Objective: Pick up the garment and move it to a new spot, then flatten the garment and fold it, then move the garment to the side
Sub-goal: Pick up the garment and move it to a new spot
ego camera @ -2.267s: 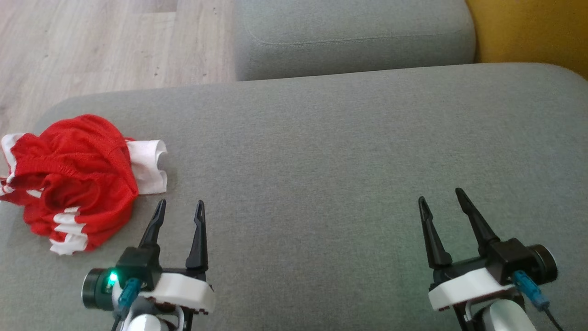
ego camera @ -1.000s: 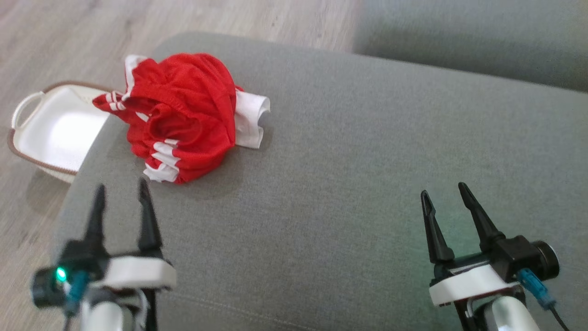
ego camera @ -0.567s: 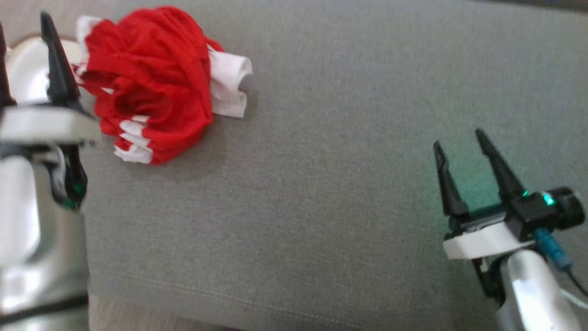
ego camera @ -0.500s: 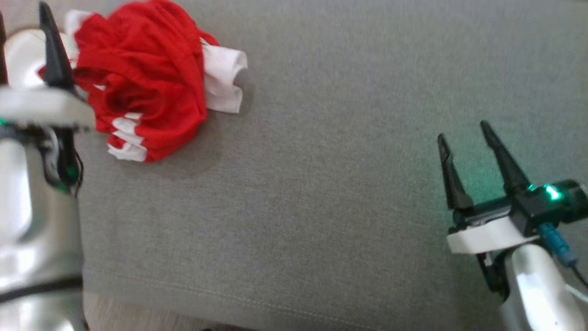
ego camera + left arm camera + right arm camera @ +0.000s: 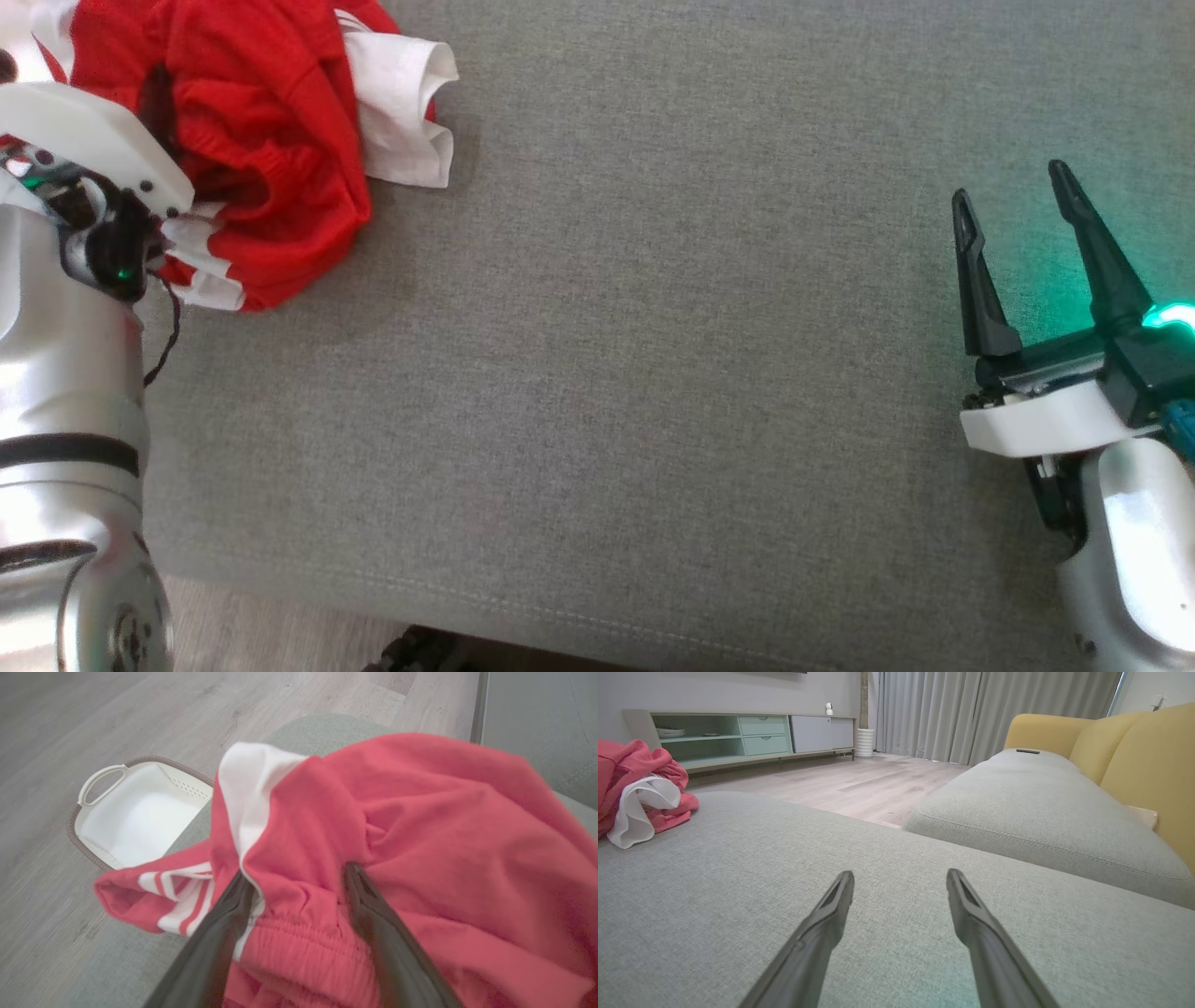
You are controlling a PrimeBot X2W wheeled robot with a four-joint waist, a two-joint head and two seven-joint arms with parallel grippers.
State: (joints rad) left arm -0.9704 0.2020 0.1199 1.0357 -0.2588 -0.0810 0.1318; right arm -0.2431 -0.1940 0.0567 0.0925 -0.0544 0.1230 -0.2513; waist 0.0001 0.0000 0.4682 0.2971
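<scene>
I saw my right gripper (image 5: 1008, 180), two tapered black fingers (image 5: 980, 299) above its white plate (image 5: 1046, 427), green light (image 5: 1172, 315) and teal plug (image 5: 1181, 415) beside that plate, silver right forearm (image 5: 1134, 523) below it, left forearm (image 5: 65, 373) silver, black-banded, black cable (image 5: 168, 336)

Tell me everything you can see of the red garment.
The red garment is a crumpled heap of knit fabric, with white stripes, white panels and a gathered elastic band, near the left end of the grey sofa cushion. One striped end reaches the cushion's edge; a white basket stands on the floor beyond. The left hand is open, its fingertips pushed into the folds by the band.
</scene>
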